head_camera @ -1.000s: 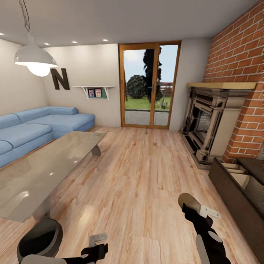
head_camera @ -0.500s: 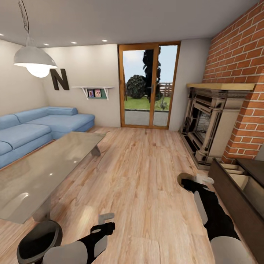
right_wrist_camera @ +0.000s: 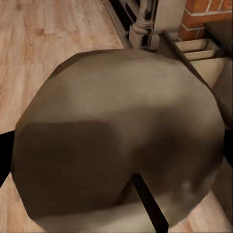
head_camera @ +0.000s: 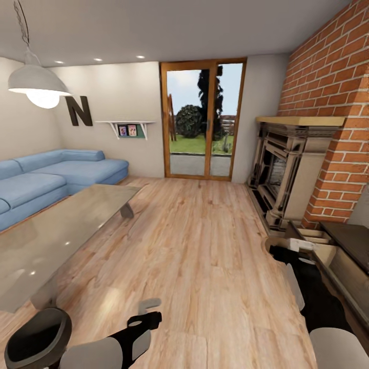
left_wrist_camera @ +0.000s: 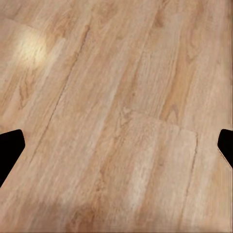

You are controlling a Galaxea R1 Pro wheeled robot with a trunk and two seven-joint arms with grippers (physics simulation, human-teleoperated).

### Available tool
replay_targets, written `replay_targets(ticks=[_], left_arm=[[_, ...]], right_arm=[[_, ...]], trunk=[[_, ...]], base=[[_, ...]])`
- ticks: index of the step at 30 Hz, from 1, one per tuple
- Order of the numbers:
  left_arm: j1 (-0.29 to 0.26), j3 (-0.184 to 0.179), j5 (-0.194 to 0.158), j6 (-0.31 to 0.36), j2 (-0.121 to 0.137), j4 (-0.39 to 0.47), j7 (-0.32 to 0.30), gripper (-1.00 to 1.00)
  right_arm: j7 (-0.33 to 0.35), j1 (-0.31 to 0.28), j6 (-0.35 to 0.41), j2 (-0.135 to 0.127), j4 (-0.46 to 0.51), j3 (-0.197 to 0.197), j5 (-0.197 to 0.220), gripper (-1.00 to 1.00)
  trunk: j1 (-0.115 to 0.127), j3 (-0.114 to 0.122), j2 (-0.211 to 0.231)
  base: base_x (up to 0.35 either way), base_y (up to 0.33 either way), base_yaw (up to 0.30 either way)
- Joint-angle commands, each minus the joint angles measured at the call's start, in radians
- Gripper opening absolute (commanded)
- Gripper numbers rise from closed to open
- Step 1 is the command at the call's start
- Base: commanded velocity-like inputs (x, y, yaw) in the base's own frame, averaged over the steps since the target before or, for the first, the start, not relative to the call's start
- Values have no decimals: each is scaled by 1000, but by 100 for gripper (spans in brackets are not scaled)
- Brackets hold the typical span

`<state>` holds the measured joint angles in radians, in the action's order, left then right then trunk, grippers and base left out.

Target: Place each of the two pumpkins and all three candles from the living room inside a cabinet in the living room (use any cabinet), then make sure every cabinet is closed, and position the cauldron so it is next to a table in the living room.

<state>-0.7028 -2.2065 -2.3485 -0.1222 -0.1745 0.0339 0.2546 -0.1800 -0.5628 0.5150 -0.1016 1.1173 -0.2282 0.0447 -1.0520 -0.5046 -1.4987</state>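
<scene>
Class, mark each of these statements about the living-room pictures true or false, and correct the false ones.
1. The right claw holds a beige candle. True.
2. The cabinet beside the fireplace has every drawer shut. False: a drawer stands pulled out, showing tan divided insides.
3. The left claw hangs over bare wood floor with nothing between its fingers. True.
4. The cauldron sits on top of the table. False: it is down at floor level near the table's corner.
5. The sofa is red. False: it is blue.
</scene>
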Motion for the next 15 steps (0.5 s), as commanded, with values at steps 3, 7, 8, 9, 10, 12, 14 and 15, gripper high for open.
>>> replay_targets(ticks=[3, 7, 8, 9, 10, 12, 14, 15], left_arm=[[-1, -9, -8, -5, 0, 3, 6, 100], [-1, -9, -8, -5, 0, 4, 6, 100], [-1, -9, -8, -5, 0, 4, 6, 100], [-1, -9, -8, -6, 0, 4, 6, 100], [-1, -10, -8, -6, 0, 7, 6, 100], [-1, -9, -8, -7, 0, 17, 6, 100], [-1, -9, -8, -8, 0, 23, 6, 100], [-1, -10, -8, -8, 0, 23, 6, 100]], right_arm=[[-3, 0, 3, -23, 3, -25, 18, -100], [-7, 0, 2, -30, -1, -39, 15, -100], [-7, 0, 2, -31, -1, -40, 15, -100], [-6, 0, 1, -31, -2, -40, 16, -100], [-5, 0, 1, -30, -2, -40, 16, -100], [-6, 0, 1, -31, -2, -42, 16, -100], [-9, 0, 2, -32, -3, -45, 16, -100], [-9, 0, 2, -33, -4, -47, 15, -100]], trunk=[[0, -1, -1], [0, -1, -1], [0, -1, -1], [0, -1, -1], [0, -1, -1], [0, -1, -1], [0, -1, -1], [0, -1, -1]], base=[[0, -311, 0], [0, -315, 0], [0, -322, 0], [0, -329, 0], [0, -332, 0], [0, -335, 0], [0, -336, 0], [0, -337, 0]])
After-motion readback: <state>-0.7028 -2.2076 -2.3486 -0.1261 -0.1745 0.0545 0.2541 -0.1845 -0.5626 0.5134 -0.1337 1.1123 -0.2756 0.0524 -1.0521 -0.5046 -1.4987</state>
